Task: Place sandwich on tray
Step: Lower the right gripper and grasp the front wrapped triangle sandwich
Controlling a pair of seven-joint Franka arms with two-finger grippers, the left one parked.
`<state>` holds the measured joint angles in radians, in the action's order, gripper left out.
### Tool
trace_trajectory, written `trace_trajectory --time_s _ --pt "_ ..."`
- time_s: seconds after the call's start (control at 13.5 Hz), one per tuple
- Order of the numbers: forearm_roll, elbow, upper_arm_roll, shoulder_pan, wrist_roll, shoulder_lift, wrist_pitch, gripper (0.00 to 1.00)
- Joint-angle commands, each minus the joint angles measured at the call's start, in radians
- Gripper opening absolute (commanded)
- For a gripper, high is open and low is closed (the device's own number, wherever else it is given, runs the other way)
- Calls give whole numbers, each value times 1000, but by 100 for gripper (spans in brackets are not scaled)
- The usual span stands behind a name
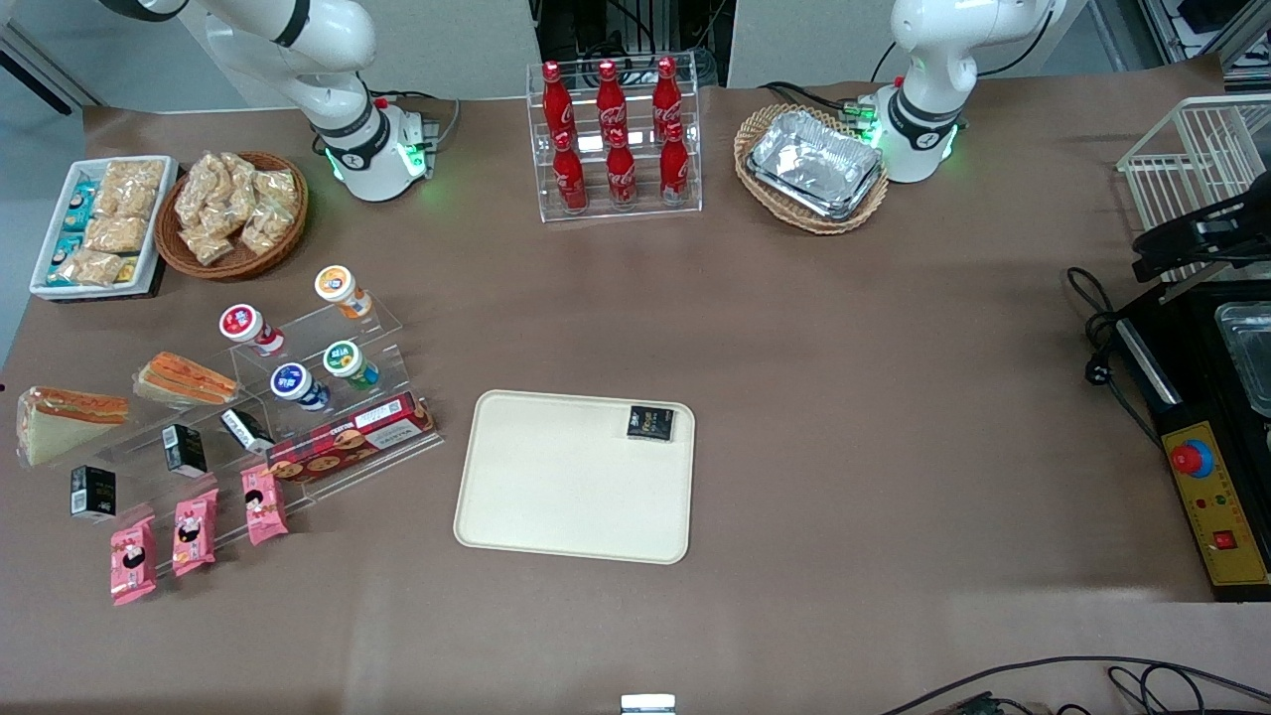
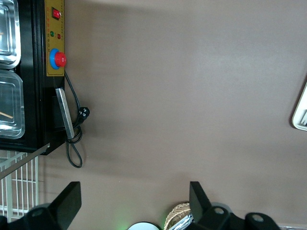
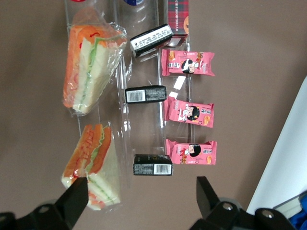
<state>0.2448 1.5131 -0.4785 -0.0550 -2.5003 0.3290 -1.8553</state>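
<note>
The sandwich (image 1: 71,422), a clear-wrapped wedge of white bread with orange-red and green filling, lies on the table at the working arm's end, beside the acrylic snack stand (image 1: 298,397). In the right wrist view the sandwich (image 3: 93,165) lies just off one fingertip (image 3: 76,201) of my gripper (image 3: 141,199). The gripper hangs well above the table, open and empty. It does not show in the front view. The cream tray (image 1: 556,497) lies flat at mid-table with a small black packet (image 1: 650,423) in one corner; the tray's pale edge (image 3: 288,158) also shows in the left wrist view.
A second wedge with mainly orange stripes (image 1: 187,378) rests on the stand, with black boxes (image 3: 145,94), pink packets (image 3: 189,112), yogurt cups (image 1: 298,385) and a cookie box (image 1: 350,437). Farther from the front camera stand a cola rack (image 1: 614,139) and wicker baskets (image 1: 230,214).
</note>
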Motion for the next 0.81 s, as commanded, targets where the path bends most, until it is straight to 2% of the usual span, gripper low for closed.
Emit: trace_trajectory --time_s 0.0,0.44,0.74 --pt "30 13 -2 -17 -95 4 -36 100" --pt "30 76 -3 -77 -152 4 -56 100" --pt "28 179 -5 -95 -189 -10 -163 100"
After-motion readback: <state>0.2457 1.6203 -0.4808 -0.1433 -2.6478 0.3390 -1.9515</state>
